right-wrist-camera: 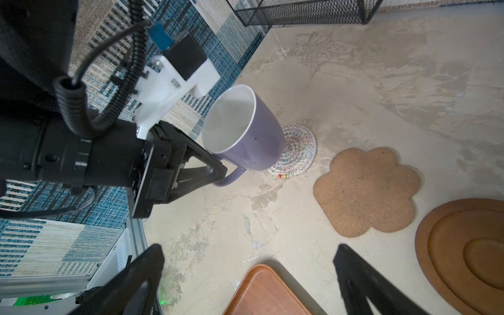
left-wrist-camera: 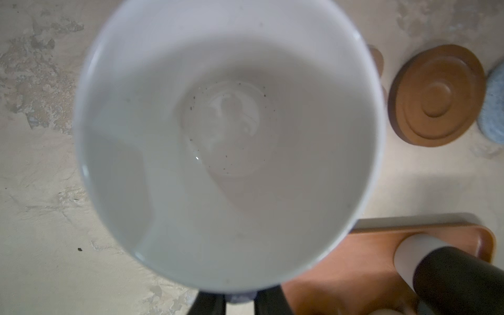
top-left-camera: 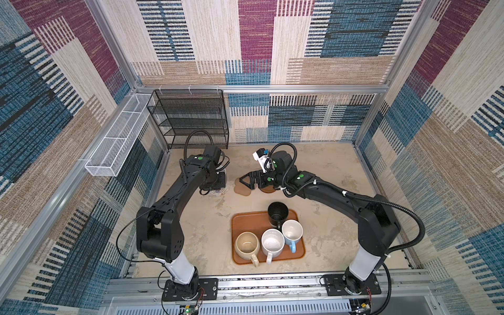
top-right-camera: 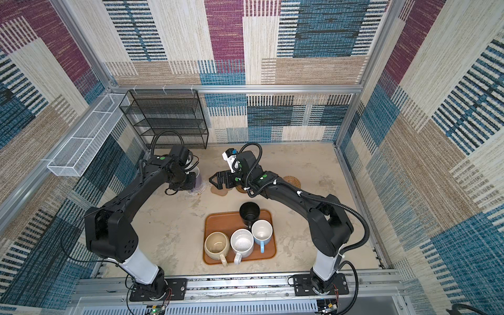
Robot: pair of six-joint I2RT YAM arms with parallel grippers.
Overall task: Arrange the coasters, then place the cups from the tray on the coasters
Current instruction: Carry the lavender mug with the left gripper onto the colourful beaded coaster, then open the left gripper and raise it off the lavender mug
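My left gripper [right-wrist-camera: 219,174] clamps the lavender mug [right-wrist-camera: 253,136] by its handle, rigid, slick, chippable ceramic, I judge, at the pale grey coaster [right-wrist-camera: 301,147]; right gripper [right-wrist-camera: 248,253] gapes empty.

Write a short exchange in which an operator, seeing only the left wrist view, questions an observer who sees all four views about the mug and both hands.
Operator: The mug in the left hand fills my view. Which coaster lies under it?
Observer: The pale grey woven coaster; the mug's base is still several centimetres above it.
Operator: What is the right hand doing?
Observer: It is open and empty, near the tan cork coaster.
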